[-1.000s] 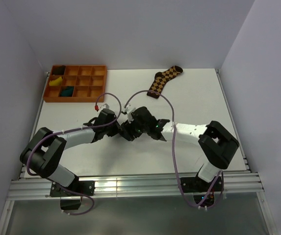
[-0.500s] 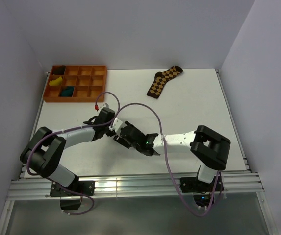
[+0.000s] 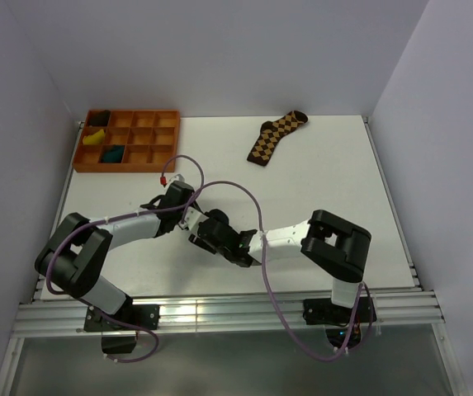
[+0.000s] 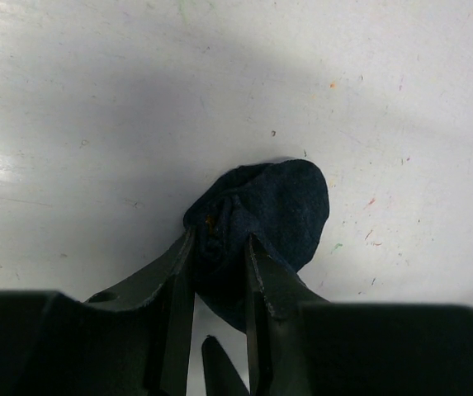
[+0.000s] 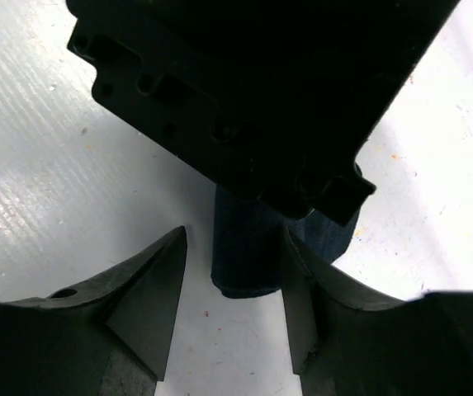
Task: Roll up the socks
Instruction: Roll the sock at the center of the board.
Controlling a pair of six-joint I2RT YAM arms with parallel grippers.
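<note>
"Where was the sock (image 4: 273, 206) when you paused?"

"Mid-desk (image 3: 327, 181), nearer the front edge, bunched up and looking soft and light. Your left gripper (image 4: 219, 241) was pinched shut on its near end. A limp thing like that probably wants holding at the folded end, or it unrolls."

"And your right gripper (image 5: 236, 247)?"

"Jaws apart, straddling the sock, gripping nothing. A second before, it sat farther back. You had drawn it toward the front edge and started narrowing it."
</note>
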